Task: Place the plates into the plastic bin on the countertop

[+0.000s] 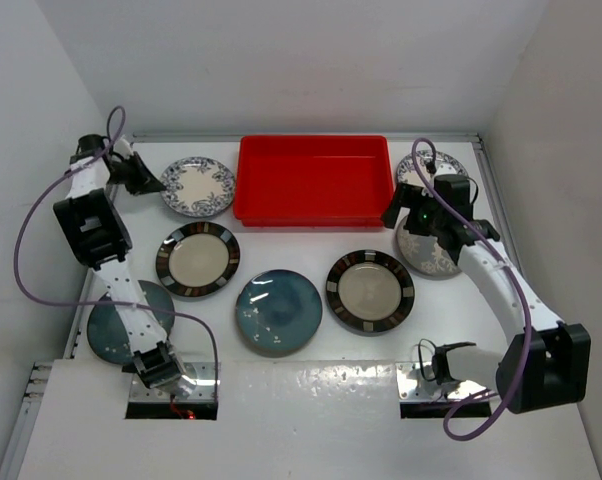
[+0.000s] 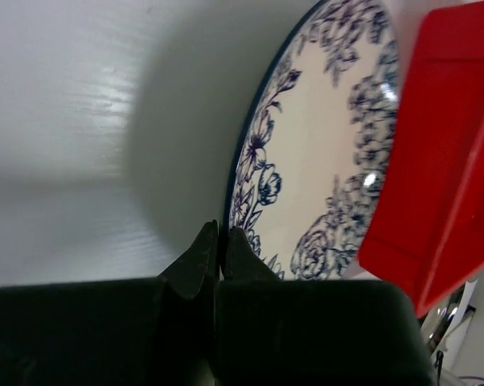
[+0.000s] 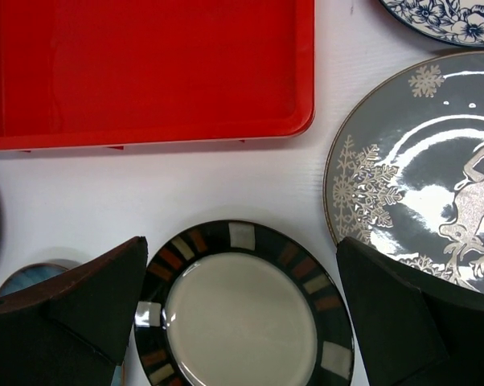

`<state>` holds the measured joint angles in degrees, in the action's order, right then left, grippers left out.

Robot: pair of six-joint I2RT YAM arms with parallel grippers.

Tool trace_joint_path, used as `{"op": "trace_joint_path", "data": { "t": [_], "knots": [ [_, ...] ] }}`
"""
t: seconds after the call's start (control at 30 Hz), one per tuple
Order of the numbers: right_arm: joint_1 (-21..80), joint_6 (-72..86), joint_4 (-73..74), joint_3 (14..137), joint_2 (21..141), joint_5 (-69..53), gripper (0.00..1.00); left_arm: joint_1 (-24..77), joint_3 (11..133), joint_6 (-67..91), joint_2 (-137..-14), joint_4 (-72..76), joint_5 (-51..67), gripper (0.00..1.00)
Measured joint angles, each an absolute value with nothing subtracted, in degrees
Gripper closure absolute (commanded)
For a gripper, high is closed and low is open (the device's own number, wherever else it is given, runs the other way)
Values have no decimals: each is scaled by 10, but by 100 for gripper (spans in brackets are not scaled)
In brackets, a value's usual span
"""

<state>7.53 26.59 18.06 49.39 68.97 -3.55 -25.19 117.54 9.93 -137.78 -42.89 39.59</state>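
Note:
The red plastic bin stands empty at the back middle of the white countertop. My left gripper is shut on the left rim of a white plate with a blue floral rim, just left of the bin. In the left wrist view the gripper pinches that plate's edge beside the bin's corner. My right gripper is open and empty in the air near a cream plate with a dark banded rim, between the bin and a dark grey patterned plate.
Another banded plate lies at the left and a teal plate at the front middle. A second teal plate lies under the left arm. A second blue floral plate is at the back right. White walls close in all round.

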Motion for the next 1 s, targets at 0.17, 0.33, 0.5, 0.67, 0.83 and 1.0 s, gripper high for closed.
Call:
{"op": "trace_joint_path", "data": {
  "t": [0.17,0.33,0.5,0.67,0.83,1.0],
  "knots": [
    [72,275,181,494,688,-37,1,-255,1175,103,-1299,-421,385,100],
    [69,283,181,492,680,-46,1,-251,1176,90,-1220,-414,359,100],
    [68,285,181,491,672,-51,1,-245,1177,90,-1193,-410,357,100],
    [67,285,181,488,660,-52,1,-232,1179,90,-1193,-420,355,100],
    [62,286,181,484,658,-52,1,-216,1225,110,-1191,-440,338,100],
    [44,296,182,485,668,-63,3,-200,1280,156,-1159,-420,337,100]
  ]
}}
